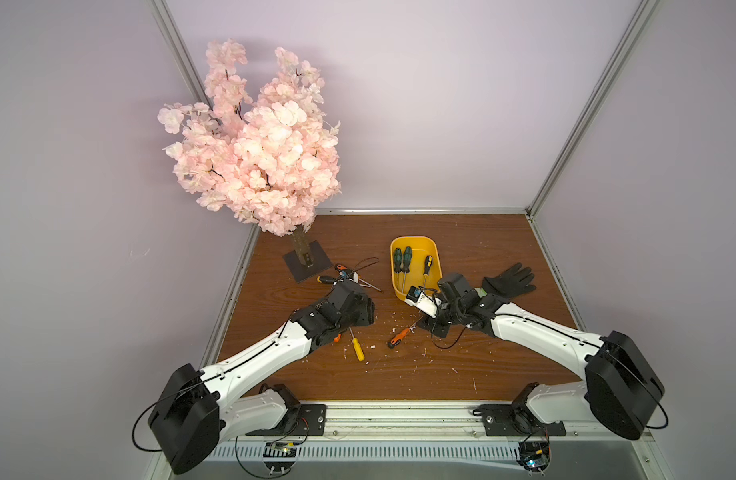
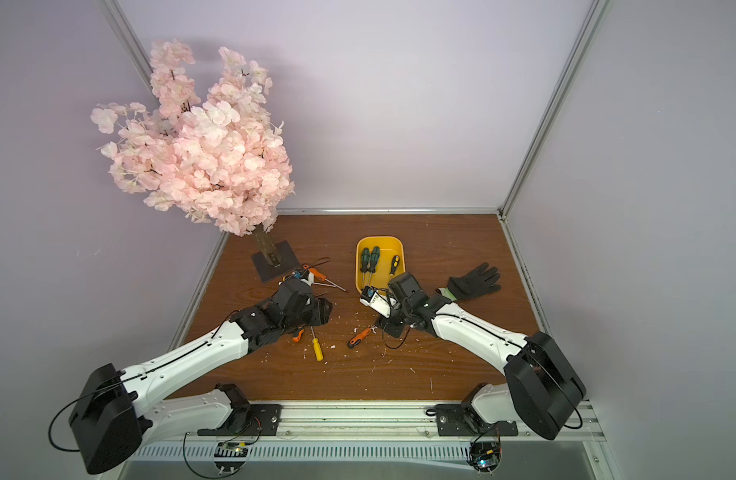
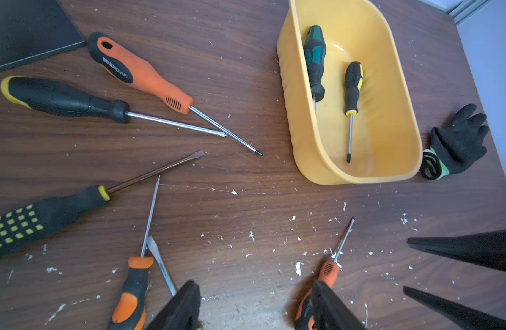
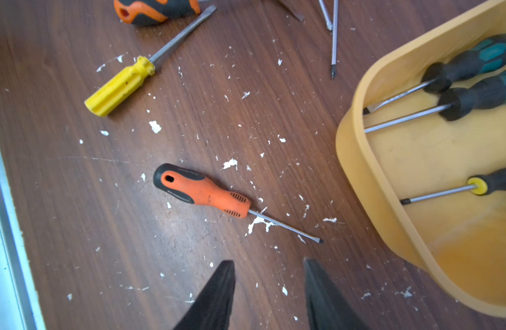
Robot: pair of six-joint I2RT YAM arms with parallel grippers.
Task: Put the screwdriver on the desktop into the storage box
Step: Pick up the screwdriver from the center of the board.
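The yellow storage box (image 1: 416,243) (image 3: 306,160) (image 4: 369,183) sits mid-desktop and holds three screwdrivers. Several more lie loose on the brown desktop (image 1: 462,365). A small orange-handled screwdriver (image 1: 398,337) (image 2: 359,337) (image 4: 203,193) lies between the arms, just ahead of my right gripper (image 4: 268,261) (image 1: 435,328). That gripper is open over bare wood. My left gripper (image 3: 255,284) (image 1: 364,311) is open too, with nothing between its fingers. One of its fingers (image 3: 329,308) hides part of the orange screwdriver's handle (image 3: 329,270).
A yellow-handled screwdriver (image 1: 357,348) (image 4: 120,85) and an orange-black one (image 3: 134,291) lie by the left arm. Three bigger ones (image 3: 140,71) cluster near the blossom tree's dark base (image 1: 307,262). A black glove (image 1: 509,280) lies right of the box. White flecks litter the wood.
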